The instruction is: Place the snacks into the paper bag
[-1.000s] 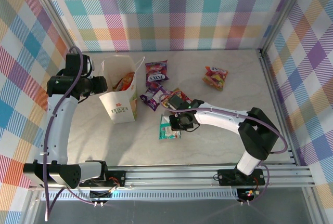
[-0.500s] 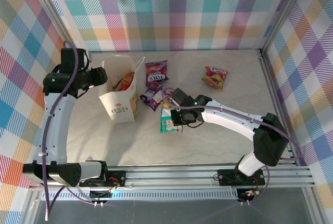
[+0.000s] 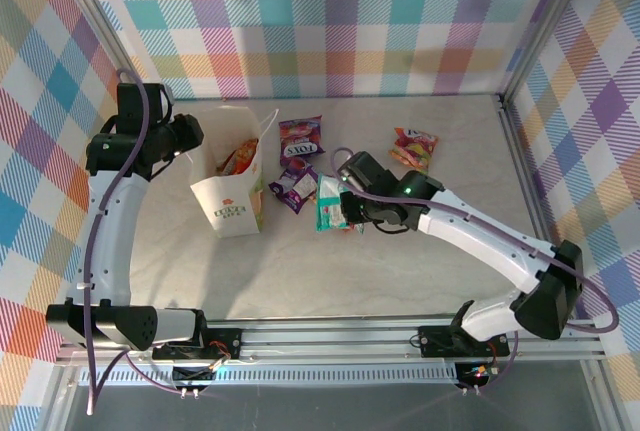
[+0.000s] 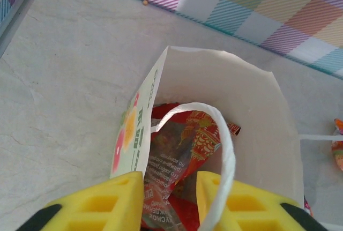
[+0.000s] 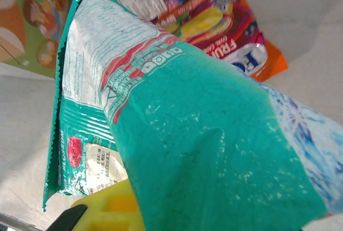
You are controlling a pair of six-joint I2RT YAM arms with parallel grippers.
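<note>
Right pincer (image 3: 347, 208) gripping one teal packet (image 3: 327, 205); two purple packets (image 3: 300, 138) lying loose

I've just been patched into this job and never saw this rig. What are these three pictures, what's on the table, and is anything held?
Two white robot arms stand at the near edge of a table, each ending in a two-finger gripper. The wide picture looks down from above; the other two come from cameras on the wrists. On it stand a paper bag with a red packet inside, two purple packets and an orange-red packet. The right gripper holds a teal packet. The left gripper sits at the bag's rim; whether it grips, I cannot tell.
</note>
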